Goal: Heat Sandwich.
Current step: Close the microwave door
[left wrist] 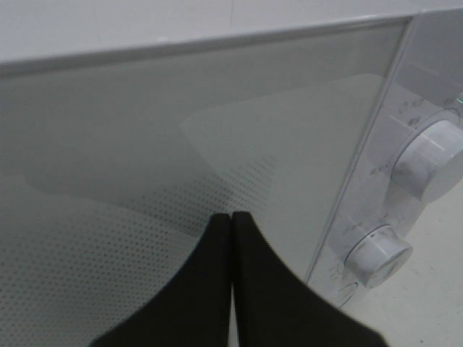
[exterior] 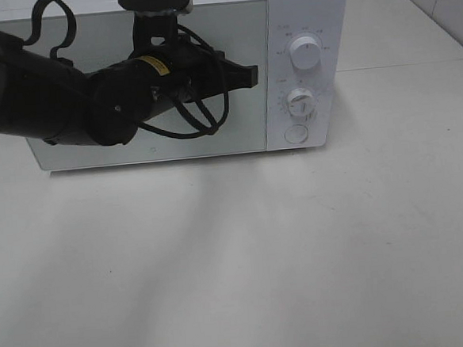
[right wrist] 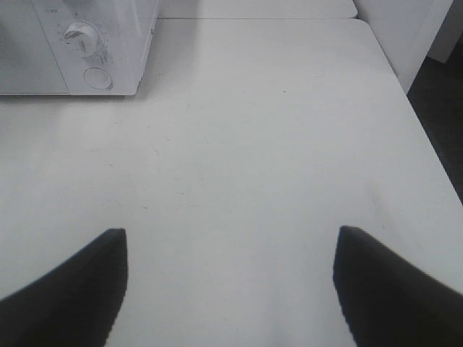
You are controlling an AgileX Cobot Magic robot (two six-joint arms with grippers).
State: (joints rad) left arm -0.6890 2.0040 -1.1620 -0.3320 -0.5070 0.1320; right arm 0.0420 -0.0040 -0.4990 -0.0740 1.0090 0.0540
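A white microwave [exterior: 301, 26] stands at the back of the table with its glass door [exterior: 244, 133] closed. My left gripper [exterior: 250, 77] is shut and empty, its tips close in front of the door's right side, near the control panel. In the left wrist view the left gripper [left wrist: 231, 220] shows its two black fingers pressed together before the dotted door glass [left wrist: 108, 181]. My right gripper [right wrist: 230, 235] is open and empty above the bare table, to the right of the microwave [right wrist: 108, 43]. It is out of the exterior high view. The sandwich is not in view.
Two white dials [exterior: 305, 55] [exterior: 300, 102] and a round button [exterior: 295, 133] sit on the microwave's right panel. The white table [exterior: 245, 260] stretches in front; its right edge [right wrist: 423, 144] shows in the right wrist view, with a white cabinet beyond.
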